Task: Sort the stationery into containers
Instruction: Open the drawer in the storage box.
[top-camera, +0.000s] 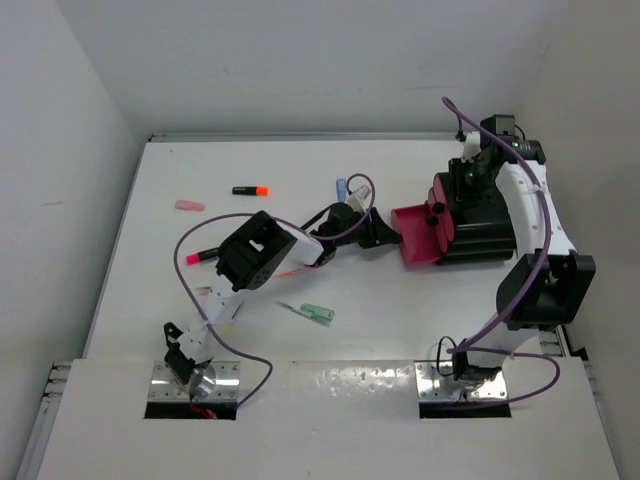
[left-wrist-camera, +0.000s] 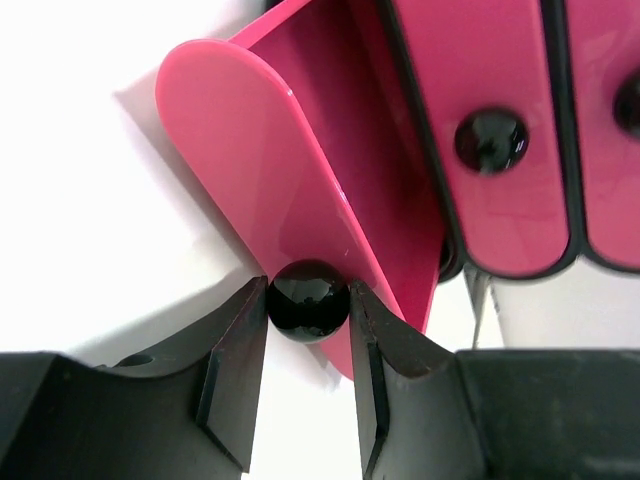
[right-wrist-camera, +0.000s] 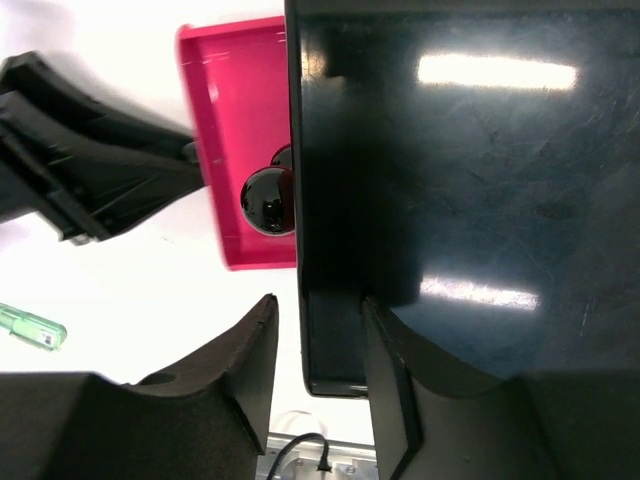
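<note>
The containers are magenta drawers in a black box (top-camera: 487, 238) at the right. One drawer (top-camera: 413, 237) stands pulled out toward the left. My left gripper (top-camera: 388, 232) is shut on that drawer's round black knob (left-wrist-camera: 308, 300). My right gripper (top-camera: 478, 170) is over the box's far side, and its jaws straddle a corner wall of the box (right-wrist-camera: 450, 180), with a gap showing beside the left finger (right-wrist-camera: 250, 350). Stationery lies on the table: a pink piece (top-camera: 189, 205), an orange-tipped highlighter (top-camera: 251, 189), a pink-tipped highlighter (top-camera: 200, 256), a blue piece (top-camera: 341, 187) and a mint piece (top-camera: 320, 313).
A thin orange pen (top-camera: 290, 272) lies partly under my left arm. Purple cables loop over both arms. White walls close in the table on the left, back and right. Other shut drawers with black knobs (left-wrist-camera: 490, 140) sit beside the pulled one.
</note>
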